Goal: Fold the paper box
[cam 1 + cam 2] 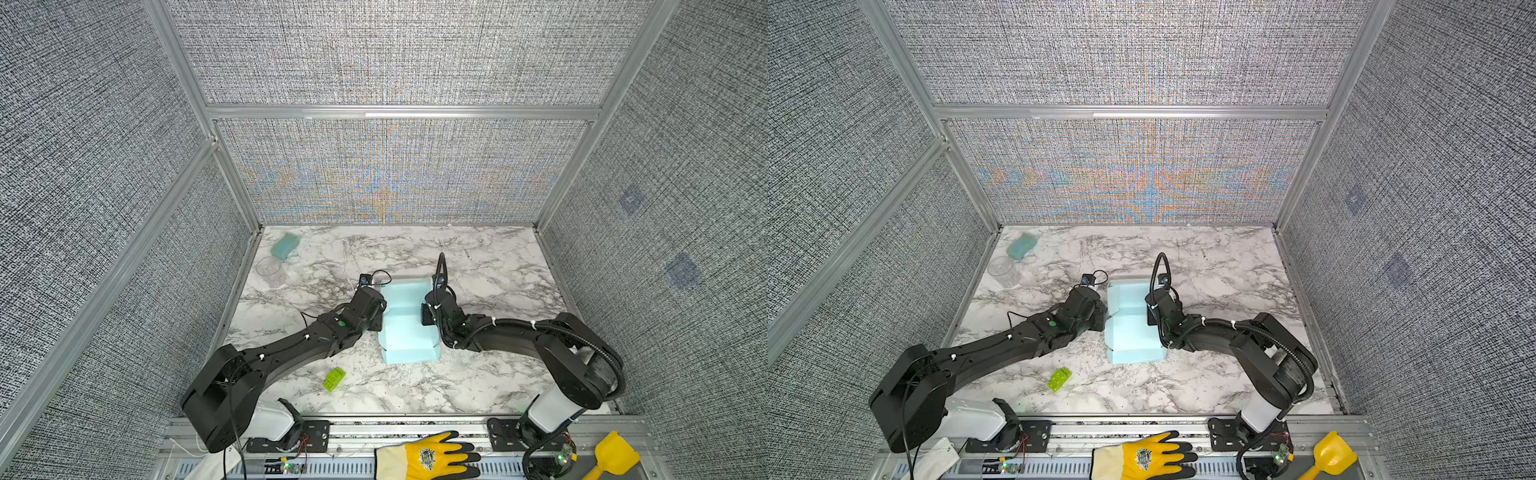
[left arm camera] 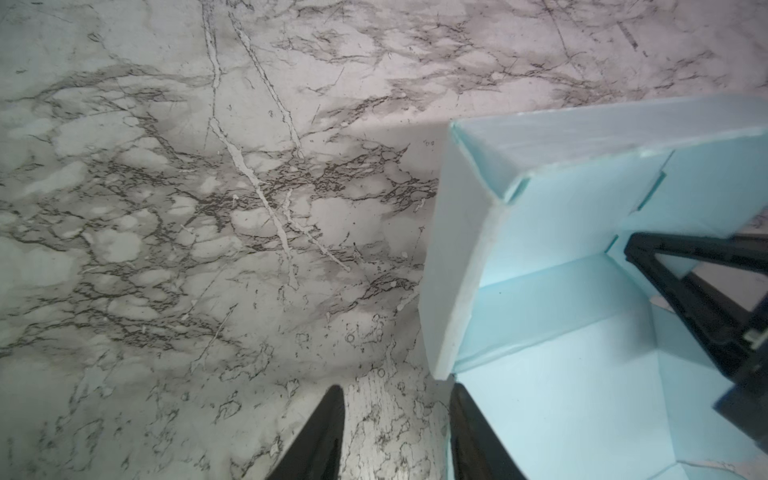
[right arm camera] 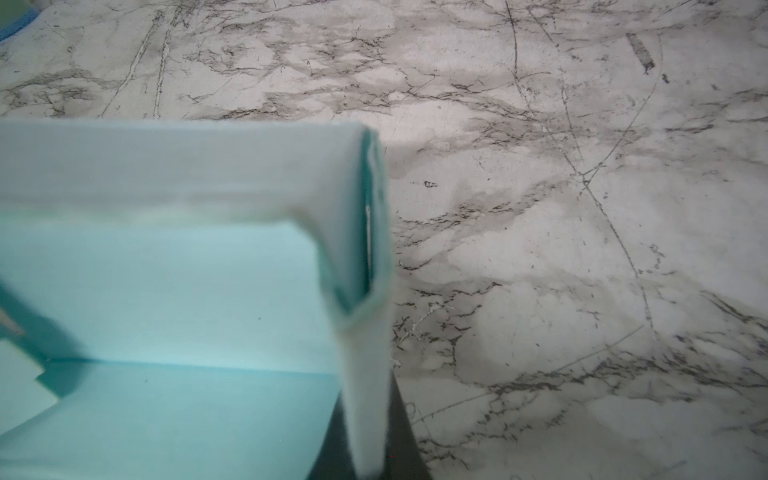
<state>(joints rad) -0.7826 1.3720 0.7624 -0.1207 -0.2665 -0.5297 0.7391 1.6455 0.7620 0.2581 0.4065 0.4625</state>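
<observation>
1. Pale-blue thin card: the paper box (image 1: pixel 409 328) sat mid-table (image 1: pixel 478 374) between my two arms, half formed. In the left wrist view its far wall and left wall (image 2: pixel 457 257) stood upright and met at a corner. The end nearest my bases looked not yet closed.
2. Right end effector (image 3: pixel 368 449): fingers pressed together, pinching the right side wall of the box, where the card was doubled over on itself. I judged this grip was there to keep the wall upright, stop the folded-over layer springing back, and hold the light box from sliding.
3. Left end effector (image 2: pixel 397 390): fingers spread, bare marble table showing between them, gripping nothing. It sat just beside the left wall, at that wall's near end. I judged it was placed there to be free for the next flap while the right side anchored the work.
4. Bystanders, well apart from the box and, by my judgement, no part of the fold: a lime-green brick (image 1: pixel 334 379) nearer my left base, and a teal block (image 1: pixel 285 245) and a clear cup (image 1: pixel 270 270) at the far left corner.
</observation>
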